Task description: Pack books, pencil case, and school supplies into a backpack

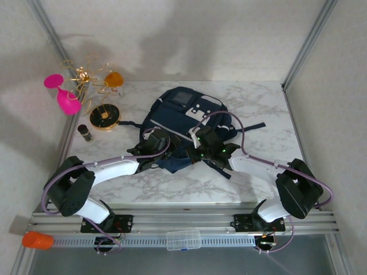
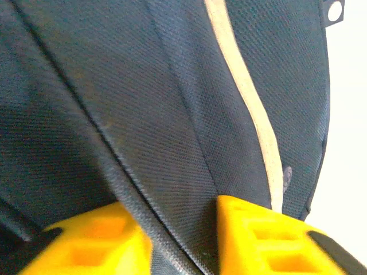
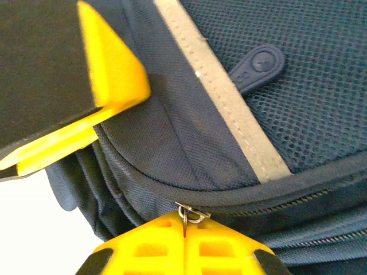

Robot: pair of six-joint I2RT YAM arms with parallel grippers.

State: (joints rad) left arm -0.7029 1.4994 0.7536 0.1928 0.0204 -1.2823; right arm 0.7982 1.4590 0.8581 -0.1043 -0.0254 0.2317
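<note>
**Right gripper on the zip, left gripper at the seam**

The backpack (image 1: pixel 189 114) lies flat mid-table. It is navy woven fabric with pale patches, and one dark strap trails toward 3 o'clock. Up close I see a coarse weave, a mesh panel, a stitched pale stripe (image 3: pixel 223 103) and a rounded rubbery tab (image 3: pixel 258 67).

My right gripper (image 3: pixel 184 229) is closed tight. Its yellow ribbed fingers pinch the small metal zipper pull (image 3: pixel 192 215) on the bag's curved zip line.

My left gripper (image 2: pixel 172 226) sits at the bag's 8 o'clock. Its jaws stand narrowly apart with a piped seam running between them, and I can't tell whether they pinch it.

The tabletop (image 1: pixel 269 103) is white with marble veining. At the backpack's 10 o'clock stand pink goblets (image 1: pixel 62 91) and a gold wire stand (image 1: pixel 86 74). At 6 o'clock, on the front rail, lies a clear plastic box (image 1: pixel 183 239).
</note>
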